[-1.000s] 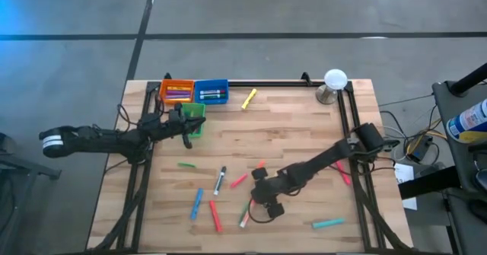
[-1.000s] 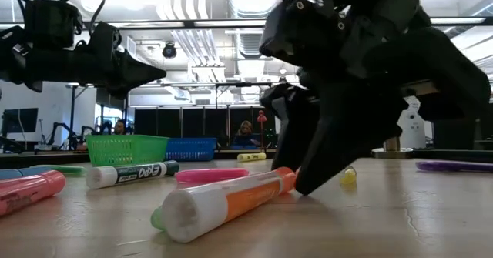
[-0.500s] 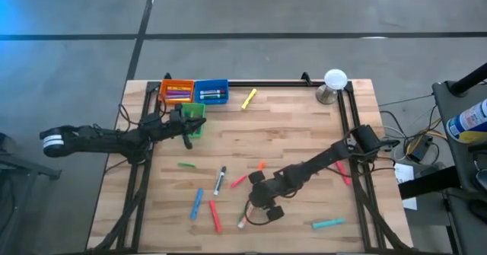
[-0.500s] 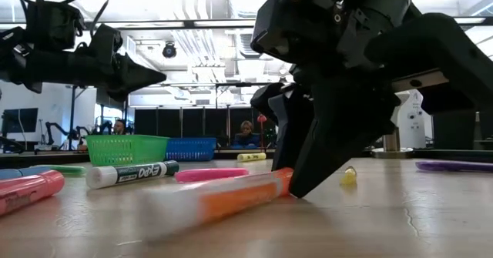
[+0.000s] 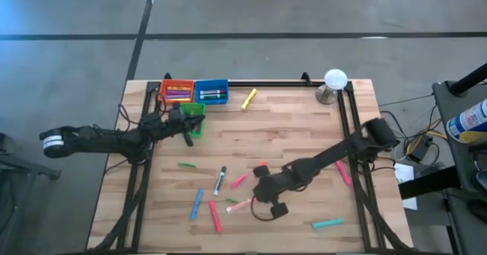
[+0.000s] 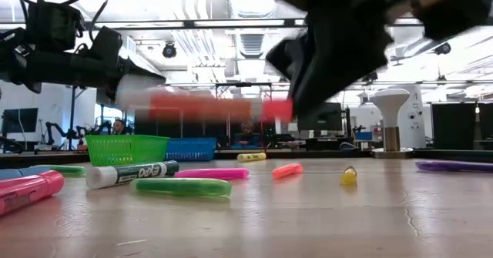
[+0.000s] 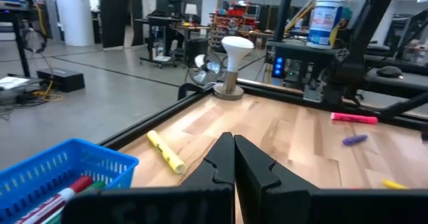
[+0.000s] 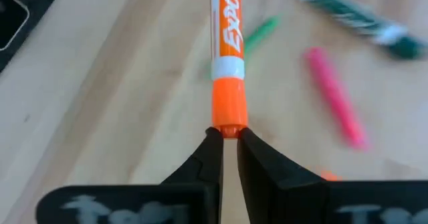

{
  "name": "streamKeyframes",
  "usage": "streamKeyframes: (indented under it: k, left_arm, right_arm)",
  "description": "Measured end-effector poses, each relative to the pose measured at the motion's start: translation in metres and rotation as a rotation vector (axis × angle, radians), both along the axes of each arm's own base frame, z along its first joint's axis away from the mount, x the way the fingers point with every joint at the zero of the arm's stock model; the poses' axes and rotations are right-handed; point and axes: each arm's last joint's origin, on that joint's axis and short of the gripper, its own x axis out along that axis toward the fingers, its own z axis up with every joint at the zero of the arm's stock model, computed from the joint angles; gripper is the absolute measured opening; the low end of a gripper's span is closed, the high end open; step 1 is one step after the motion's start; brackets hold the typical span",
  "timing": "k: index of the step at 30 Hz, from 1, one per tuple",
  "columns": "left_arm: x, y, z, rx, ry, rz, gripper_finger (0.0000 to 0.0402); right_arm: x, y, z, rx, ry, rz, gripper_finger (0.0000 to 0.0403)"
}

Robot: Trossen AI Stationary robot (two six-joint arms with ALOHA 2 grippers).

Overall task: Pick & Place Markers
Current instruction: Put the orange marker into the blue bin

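The right gripper (image 8: pixel 227 140) pinches the very end of an orange marker (image 8: pixel 227 57) between nearly closed fingers, holding it clear of the desk (image 5: pixel 297 129) near the middle of its front half, other markers (image 5: pixel 219 180) scattered below. With so little of the pen caught, a slow, level carry toward the bins (image 5: pixel 194 92) at the back-left corner seems wise, lest it swing or slip. The left gripper (image 7: pixel 233 164), fingers pressed together and empty, waits over the green bin (image 5: pixel 195 116) beside that corner.
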Motion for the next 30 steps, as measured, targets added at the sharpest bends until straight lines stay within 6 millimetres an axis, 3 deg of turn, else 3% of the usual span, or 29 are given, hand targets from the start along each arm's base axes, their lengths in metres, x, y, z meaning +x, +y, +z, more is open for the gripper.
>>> streamKeyframes:
  k: [3, 5, 11, 17, 23, 30]
  left_arm:
    - [-0.001, 0.003, -0.001, 0.000, 0.011, 0.021, 0.0000]
    - [-0.002, 0.004, -0.001, 0.001, 0.012, 0.030, 0.0000]
    - [-0.002, 0.005, -0.002, 0.006, 0.021, 0.034, 0.0000]
    - [-0.002, 0.005, -0.002, 0.006, 0.022, 0.034, 0.0000]
    - [-0.002, 0.005, -0.003, 0.003, 0.031, 0.034, 0.0000]
    - [-0.002, 0.005, -0.003, -0.002, 0.030, 0.034, 0.0000]
  right_arm:
    - [-0.010, -0.025, 0.021, -0.034, -0.066, -0.080, 0.0027]
    - [-0.013, -0.053, 0.030, -0.065, -0.100, -0.170, 0.0028]
    - [-0.002, -0.164, 0.039, -0.159, -0.152, -0.418, 0.0028]
    - [0.026, -0.258, 0.043, -0.203, -0.153, -0.444, 0.0028]
    - [0.060, -0.319, 0.037, -0.218, -0.073, -0.430, 0.0028]
    - [0.086, -0.359, 0.025, -0.206, -0.019, -0.436, 0.0028]
